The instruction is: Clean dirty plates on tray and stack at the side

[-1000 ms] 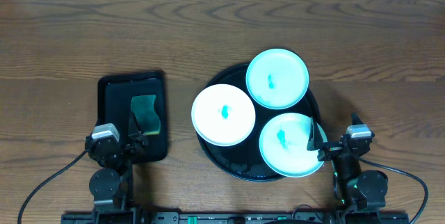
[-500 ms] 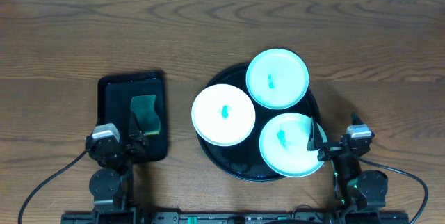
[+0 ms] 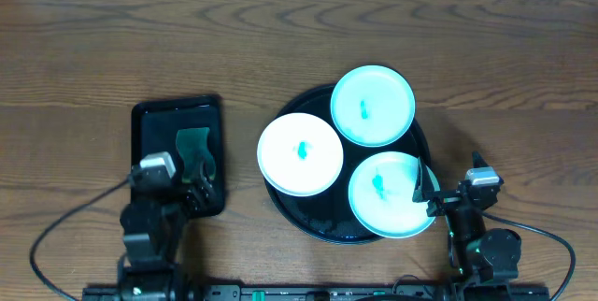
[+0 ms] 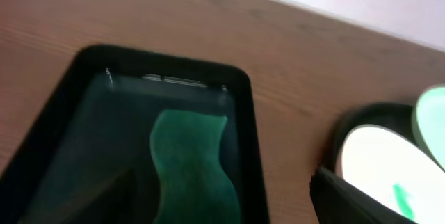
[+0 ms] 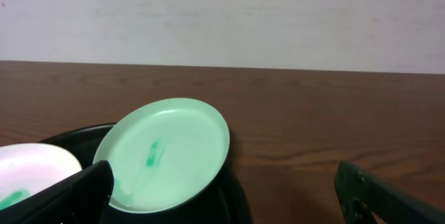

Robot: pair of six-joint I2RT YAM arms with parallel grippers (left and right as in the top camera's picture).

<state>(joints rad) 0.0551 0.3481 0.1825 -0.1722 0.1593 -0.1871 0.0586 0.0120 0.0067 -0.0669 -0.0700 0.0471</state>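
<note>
Three white to pale-mint plates lie on the round black tray (image 3: 316, 219), each with a teal smear: one at the left (image 3: 300, 154), one at the back (image 3: 373, 106), one at the front right (image 3: 388, 194). My right gripper (image 3: 425, 191) is open and empty at the front-right plate's right edge. In the right wrist view its fingers (image 5: 222, 200) frame the back plate (image 5: 167, 154) and the tray (image 5: 76, 137). My left gripper (image 3: 194, 187) is open and empty over the near end of a green sponge (image 3: 193, 150). The left wrist view shows the left plate (image 4: 379, 165).
The sponge (image 4: 191, 161) lies in a small rectangular black tray (image 3: 149, 119) left of the round tray, also in the left wrist view (image 4: 240, 99). Bare wooden table (image 3: 299, 39) lies behind and to the right. Cables trail from both grippers at the front edge.
My left arm has moved forward and a little right, bringing its gripper over the near end of the sponge. The right arm and the plates have not moved.
</note>
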